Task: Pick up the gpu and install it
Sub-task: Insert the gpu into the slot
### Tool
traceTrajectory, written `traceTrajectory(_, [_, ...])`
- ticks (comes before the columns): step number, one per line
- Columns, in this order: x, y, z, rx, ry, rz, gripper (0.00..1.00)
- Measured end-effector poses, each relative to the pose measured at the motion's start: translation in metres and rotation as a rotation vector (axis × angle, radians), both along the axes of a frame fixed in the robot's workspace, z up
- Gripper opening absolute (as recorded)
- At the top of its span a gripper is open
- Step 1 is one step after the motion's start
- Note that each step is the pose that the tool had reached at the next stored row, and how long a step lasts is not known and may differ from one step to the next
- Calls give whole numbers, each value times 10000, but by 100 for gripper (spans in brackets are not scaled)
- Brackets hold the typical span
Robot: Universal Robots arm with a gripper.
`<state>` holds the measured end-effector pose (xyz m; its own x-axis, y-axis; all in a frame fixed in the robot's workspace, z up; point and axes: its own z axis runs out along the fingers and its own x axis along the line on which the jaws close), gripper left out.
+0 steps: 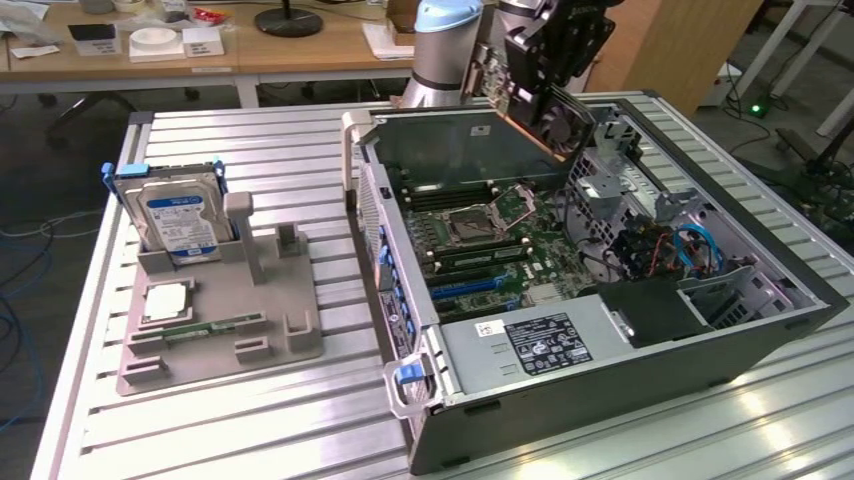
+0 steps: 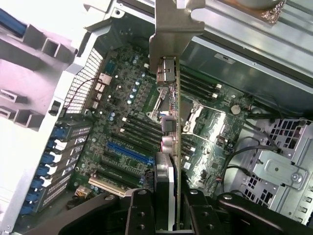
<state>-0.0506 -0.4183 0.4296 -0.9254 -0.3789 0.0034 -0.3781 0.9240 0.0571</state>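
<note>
Since a card like this has to meet the board edge-on, we carry the gpu [image 1: 547, 108] pinched across its thin body. The jaws are partly closed, pressing on its two flat faces, with nothing else in their grip. In the exterior view the card hangs tilted in the air over the far end of the open computer case [image 1: 627, 370], clear of the motherboard [image 1: 487, 235] below it.

From the wrist view we look along the edge of the gpu [image 2: 172, 112], with the bent tab of its metal end bracket [image 2: 168, 34] at the end away from the jaws. The blue slot [image 2: 128, 152] lies off to one side of the card's line and apart from it, so we judge the card is neither lined up nor seated yet.

The case lies on its side on the counter [image 1: 267, 420] with its panel off, which leaves the board facing up and reachable from above. On the exterior view's left, a grey fixture [image 1: 227, 345] holds the hard drive [image 1: 180, 215] upright and the memory stick [image 1: 214, 327] on its long edge. Each sits in its own seat, presumably so each part presents a grippable edge.
</note>
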Motion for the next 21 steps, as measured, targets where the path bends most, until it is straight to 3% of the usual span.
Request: traceTrajectory(21, [0, 0, 0, 1, 0, 1546, 28])
